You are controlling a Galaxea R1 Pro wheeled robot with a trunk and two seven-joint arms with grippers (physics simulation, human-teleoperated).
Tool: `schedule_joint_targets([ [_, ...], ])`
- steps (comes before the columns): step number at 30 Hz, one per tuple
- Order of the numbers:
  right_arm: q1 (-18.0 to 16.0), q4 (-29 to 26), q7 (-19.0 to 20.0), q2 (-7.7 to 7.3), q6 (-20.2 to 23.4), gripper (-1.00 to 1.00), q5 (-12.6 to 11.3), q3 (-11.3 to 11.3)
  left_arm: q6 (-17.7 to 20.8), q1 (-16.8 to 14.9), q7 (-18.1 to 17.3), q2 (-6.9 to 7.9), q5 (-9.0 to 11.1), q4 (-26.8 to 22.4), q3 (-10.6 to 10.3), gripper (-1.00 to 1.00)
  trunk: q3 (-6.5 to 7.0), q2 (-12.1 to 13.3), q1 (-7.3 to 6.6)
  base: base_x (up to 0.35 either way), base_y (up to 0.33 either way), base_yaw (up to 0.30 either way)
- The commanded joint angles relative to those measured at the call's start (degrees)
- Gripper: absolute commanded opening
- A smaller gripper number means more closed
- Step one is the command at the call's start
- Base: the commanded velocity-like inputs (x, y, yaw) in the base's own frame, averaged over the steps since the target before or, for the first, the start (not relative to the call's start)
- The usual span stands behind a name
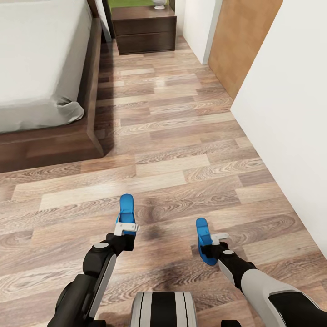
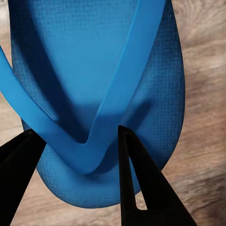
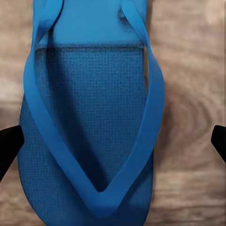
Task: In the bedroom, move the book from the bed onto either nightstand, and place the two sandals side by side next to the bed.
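- The left gripper (image 1: pixel 126 228) is pinched on a blue sandal (image 1: pixel 126 210), held above the wood-plank floor (image 1: pixel 181 136) with the sole pointing away from the robot.
- From the left wrist, its dark fingers (image 2: pixel 141 183) sit close on either side of the sandal's strap junction (image 2: pixel 87 150), clamping the toe end of that sandal (image 2: pixel 94 61).
- The right gripper (image 1: pixel 213 245) carries the other blue sandal (image 1: pixel 204 240), tilted on its edge.
- From the right wrist, the fingertips (image 3: pixel 9 143) show at the far edges, spread wide of this sandal (image 3: pixel 89 117); whether they truly clamp it I cannot tell.
- The bed (image 1: pixel 41 59), grey mattress on a dark wood frame, stands ahead to the left, well apart from both sandals.
- A dark nightstand (image 1: pixel 144 28) stands beyond it by the wall, something white (image 1: pixel 159 4) on top.
- A brown door (image 1: pixel 240 41) is on the right.
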Motion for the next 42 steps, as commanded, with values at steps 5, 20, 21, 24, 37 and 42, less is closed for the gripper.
schedule_joint_targets([
  [5, -0.02, 0.02, -0.02, -0.02, -0.13, 1.0, 0.17, 0.42, 0.26, -0.02, 0.28, 0.0, 0.1, -0.05, -0.1, -1.0, -0.03, -0.01, -0.01, 0.002, -0.002, 0.0],
  [20, -0.02, -0.07, 1.13, -0.13, -2.35, 1.0, 0.33, 0.52, 0.26, -0.03, 0.28, 0.0, 0.11, -0.05, -0.29, -1.0, -0.69, -0.05, 0.07, 0.0, 0.0, 0.0],
  [21, -0.02, -0.07, 1.4, -0.12, -2.35, 1.0, 0.34, 0.51, 0.26, -0.01, 0.28, 0.0, 0.11, -0.05, -0.3, -1.0, -0.92, -0.07, 0.09, 0.0, 0.0, 0.0],
  [24, -0.02, -0.02, 2.91, -0.04, -2.35, 1.0, 0.41, 0.49, 0.25, 0.01, 0.28, 0.0, 0.11, -0.05, -0.33, -1.0, -1.36, -0.09, 0.15, 0.0, 0.0, 0.0],
  [37, -0.02, 0.02, 3.23, -0.02, -2.03, -1.0, 0.35, 0.45, 0.26, -0.01, 0.28, 0.0, 0.11, -0.05, -0.33, -1.0, -1.36, -0.09, 0.15, 0.0, 0.0, 0.0],
  [42, -0.02, 0.02, 3.03, -0.02, -1.93, -1.0, 0.35, 0.48, 0.25, 0.0, 0.28, 0.0, 0.11, -0.12, -0.33, -1.0, -1.36, -0.09, 0.15, 0.0, 0.0, 0.0],
])
